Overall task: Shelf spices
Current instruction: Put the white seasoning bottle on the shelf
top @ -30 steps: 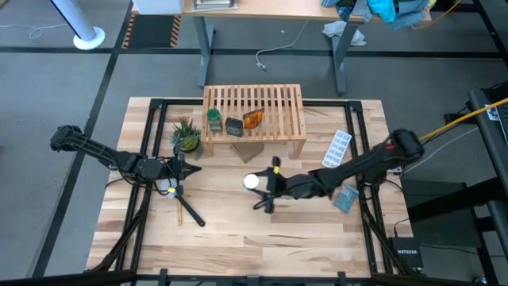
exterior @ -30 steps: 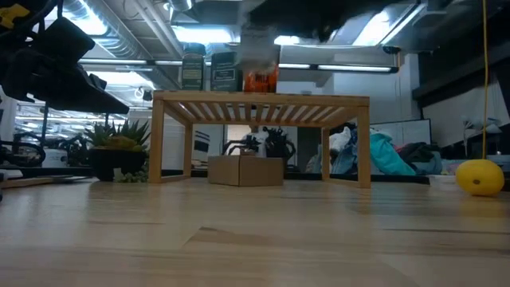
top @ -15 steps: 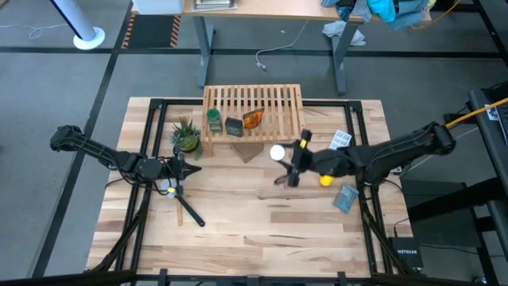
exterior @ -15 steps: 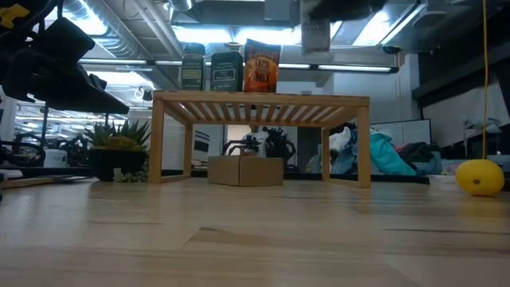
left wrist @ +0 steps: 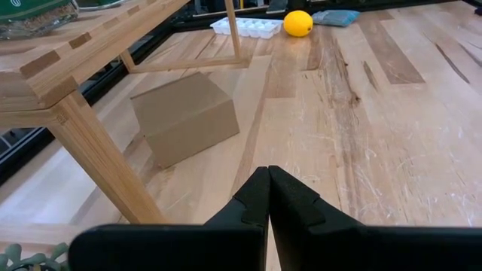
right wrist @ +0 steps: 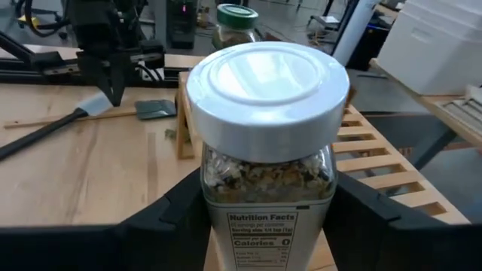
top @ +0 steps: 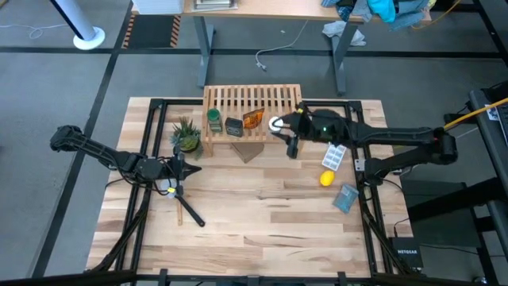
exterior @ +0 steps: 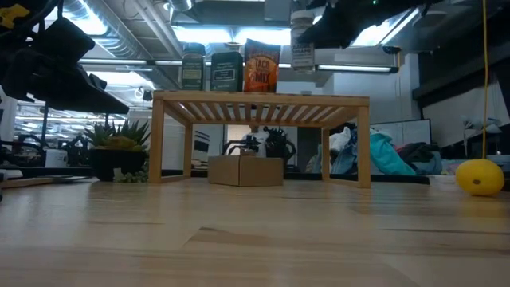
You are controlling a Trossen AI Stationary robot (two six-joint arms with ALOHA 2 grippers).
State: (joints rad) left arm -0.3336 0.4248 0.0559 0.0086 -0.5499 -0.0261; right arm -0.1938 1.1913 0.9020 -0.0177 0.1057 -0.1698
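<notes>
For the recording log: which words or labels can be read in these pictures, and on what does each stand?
"Nutrition Facts" and "Calories 0": on the white-capped glass jar held in the right gripper.
"TACO" and "MIX": on the amber-orange packet on the light-wood shelf; the rest is blurred.
Labels on the green-lidded jar and dark squarish tin: too small to read.

even, bright overhead light; ceiling strip lights (exterior: 239,33) glare in the low view, tabletop (exterior: 255,239) foreground soft.

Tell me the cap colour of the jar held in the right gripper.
White, on the clear glass jar; clearest in the right wrist view.
</notes>
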